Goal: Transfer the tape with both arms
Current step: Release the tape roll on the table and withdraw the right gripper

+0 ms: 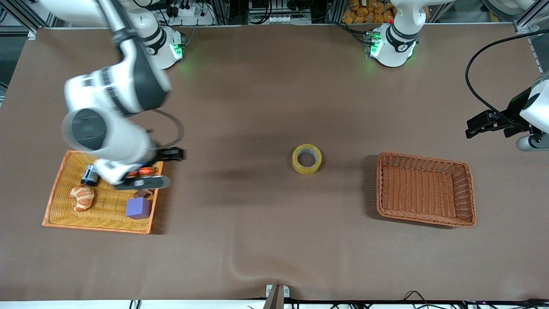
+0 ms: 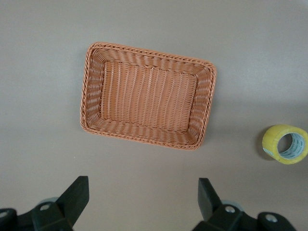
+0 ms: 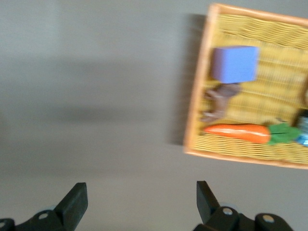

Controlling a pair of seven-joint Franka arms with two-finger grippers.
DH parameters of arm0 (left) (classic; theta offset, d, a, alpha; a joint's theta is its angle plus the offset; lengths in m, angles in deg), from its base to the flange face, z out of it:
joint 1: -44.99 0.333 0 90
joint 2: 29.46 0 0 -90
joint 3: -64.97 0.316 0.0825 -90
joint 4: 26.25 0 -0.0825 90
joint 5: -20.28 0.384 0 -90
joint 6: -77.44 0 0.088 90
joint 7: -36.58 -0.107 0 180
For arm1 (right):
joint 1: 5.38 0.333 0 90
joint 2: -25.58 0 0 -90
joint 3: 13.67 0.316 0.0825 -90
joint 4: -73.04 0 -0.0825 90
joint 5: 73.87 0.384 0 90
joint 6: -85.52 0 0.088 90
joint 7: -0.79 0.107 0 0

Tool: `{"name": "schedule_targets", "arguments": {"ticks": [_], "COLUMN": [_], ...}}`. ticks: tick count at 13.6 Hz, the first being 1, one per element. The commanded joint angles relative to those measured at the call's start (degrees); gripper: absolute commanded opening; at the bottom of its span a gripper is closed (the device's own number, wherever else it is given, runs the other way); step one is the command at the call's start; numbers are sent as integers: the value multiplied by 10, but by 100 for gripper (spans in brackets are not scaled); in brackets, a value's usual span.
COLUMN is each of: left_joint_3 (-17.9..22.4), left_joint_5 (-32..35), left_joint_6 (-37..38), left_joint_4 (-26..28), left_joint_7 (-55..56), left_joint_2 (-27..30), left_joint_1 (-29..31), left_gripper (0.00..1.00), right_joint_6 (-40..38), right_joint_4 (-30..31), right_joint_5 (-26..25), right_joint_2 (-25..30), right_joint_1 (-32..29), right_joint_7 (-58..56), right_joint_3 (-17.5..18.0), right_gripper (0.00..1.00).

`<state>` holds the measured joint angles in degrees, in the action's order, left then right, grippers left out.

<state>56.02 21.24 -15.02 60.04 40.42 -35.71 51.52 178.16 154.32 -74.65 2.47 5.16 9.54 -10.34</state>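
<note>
The tape (image 1: 307, 159), a yellow ring with a grey core, lies flat on the brown table near its middle. It also shows in the left wrist view (image 2: 285, 144). My right gripper (image 1: 171, 153) is open and empty over bare table, just beside the yellow basket (image 1: 55, 201) and well away from the tape. In the right wrist view the right gripper (image 3: 142, 202) has its jaws wide apart over bare cloth. My left gripper (image 1: 477, 126) is open and empty in the air near the left arm's end of the table. In the left wrist view the left gripper (image 2: 143, 197) is open.
An empty brown wicker basket (image 1: 469, 193) stands between the tape and the left arm's end, also in the left wrist view (image 2: 91, 96). The yellow basket (image 3: 197, 120) holds a purple cube (image 1: 138, 208), a croissant (image 1: 82, 197), a carrot (image 3: 238, 132) and a battery (image 1: 89, 175).
</note>
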Motion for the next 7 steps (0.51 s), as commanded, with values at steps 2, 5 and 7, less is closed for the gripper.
{"name": "schedule_targets", "arguments": {"ticks": [2,5,7], "left_joint_3": [-3,-4,-5], "left_joint_5": [2,0,1], "left_joint_6": [-20,-39,-42], "left_joint_4": [16,27,27], "left_joint_7": [8,39,88], "left_joint_2": [-7,-10,-19], "left_joint_1": [2,-14,-36], "left_gripper": [100,100,100], "right_joint_6": [74,114,113], "right_joint_4": [121,173,193], "right_joint_5": [17,15,15], "right_joint_2": [67,106,129], "right_joint_1": [-107,-121,-138], "right_joint_7": [-159,-167,-169], "right_joint_3": [13,11,11], "right_gripper": [100,100,100]}}
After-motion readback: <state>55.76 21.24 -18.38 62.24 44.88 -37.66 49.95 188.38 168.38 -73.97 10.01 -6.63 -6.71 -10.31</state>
